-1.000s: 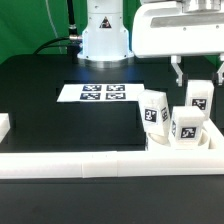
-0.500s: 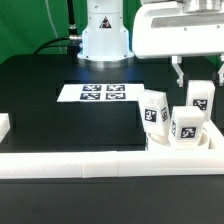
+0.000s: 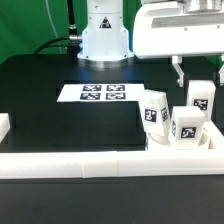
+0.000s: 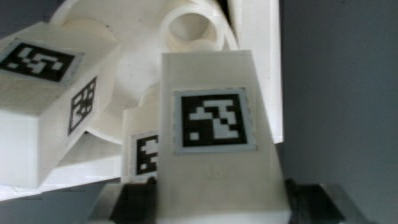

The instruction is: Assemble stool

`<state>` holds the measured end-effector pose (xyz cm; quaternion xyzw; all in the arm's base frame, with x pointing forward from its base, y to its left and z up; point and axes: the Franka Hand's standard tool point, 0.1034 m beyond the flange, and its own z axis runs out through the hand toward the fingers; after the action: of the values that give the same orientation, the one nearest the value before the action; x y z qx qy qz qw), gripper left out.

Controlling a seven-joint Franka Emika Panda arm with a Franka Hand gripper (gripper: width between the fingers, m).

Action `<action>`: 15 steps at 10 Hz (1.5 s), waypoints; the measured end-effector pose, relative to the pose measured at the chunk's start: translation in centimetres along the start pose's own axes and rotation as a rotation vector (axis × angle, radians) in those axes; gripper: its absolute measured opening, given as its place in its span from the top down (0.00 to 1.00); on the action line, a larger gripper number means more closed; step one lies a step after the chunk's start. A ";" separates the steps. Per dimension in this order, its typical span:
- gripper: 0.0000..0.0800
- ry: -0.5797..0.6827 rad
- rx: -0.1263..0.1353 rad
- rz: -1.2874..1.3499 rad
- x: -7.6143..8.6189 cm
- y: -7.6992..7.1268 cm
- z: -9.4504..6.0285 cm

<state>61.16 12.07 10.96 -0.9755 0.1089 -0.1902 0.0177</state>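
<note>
Front rail: a long white border rail (image 3: 70,163) lies nearest the exterior camera, across the counter's edge, with a short piece (image 3: 4,125) at that view's left.
Stool legs: three white tagged legs stand bunched in the corner at the exterior view's right. The nearest leg (image 3: 185,127) is just behind the rail, the third leg (image 3: 153,110) is beside it toward that view's left, and the gripped leg (image 3: 198,97) is behind them.
Gripper: the gripper (image 3: 199,76) stands over the far leg. In the wrist view its dark fingertips (image 4: 130,197) flank that leg, set narrow and seemingly pressed to its sides.
Seat: not clearly seen. A rounded white part (image 4: 196,30) behind the legs in the wrist view is likely the seat.
Step in hand: likely fitting the last leg into the seat beside the other two. The other two legs look already set in the seat, so the task seems well along.
Next move: probably opening the fingers to release the leg where it stands. A tilted grip could knock against the other legs.
Counter: a matt black counter (image 3: 40,110), bare across the middle.
Marker board: the marker board (image 3: 100,93) lies flat, well apart from the legs.
Room: the white robot base (image 3: 105,35) stands at the back, with a green backdrop (image 3: 25,25) behind it.
</note>
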 end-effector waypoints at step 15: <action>0.58 0.024 0.009 -0.017 -0.4 0.4 -0.5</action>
<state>60.50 11.77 11.22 -0.9740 0.1000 -0.2025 0.0189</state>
